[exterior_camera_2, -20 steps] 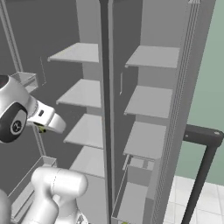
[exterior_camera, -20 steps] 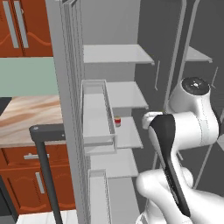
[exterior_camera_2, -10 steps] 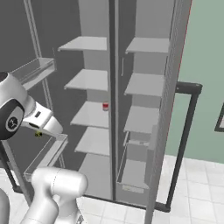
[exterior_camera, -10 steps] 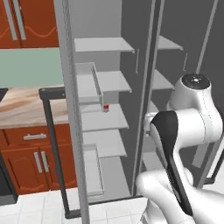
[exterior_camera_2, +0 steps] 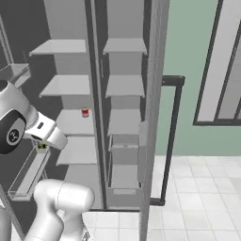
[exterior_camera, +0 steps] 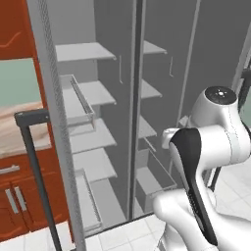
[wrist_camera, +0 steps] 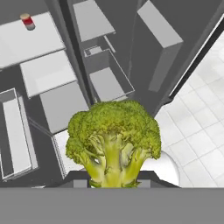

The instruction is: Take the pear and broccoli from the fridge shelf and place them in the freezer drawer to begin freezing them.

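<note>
I see my dark two-finger claw (wrist_camera: 114,183) clamped narrow on one lumpy green broccoli (wrist_camera: 113,142) with olive-yellow patches, stalk toward the fingers, held in the air in front of the open grey fridge. Beyond its crown I see a plain mid-grey freezer drawer (wrist_camera: 108,74), pulled out, open-topped. One small red-and-white can (wrist_camera: 27,21) stands upright on a pale shelf (wrist_camera: 26,40), well apart from the drawer.

- Grey fridge shelves (exterior_camera_2: 75,84) sit stacked in two columns, beyond the jaws.
- A red-and-white can (wrist_camera: 27,21) stands upright on one left-column shelf, far beyond the jaws and off to their left in the hand view.
</note>
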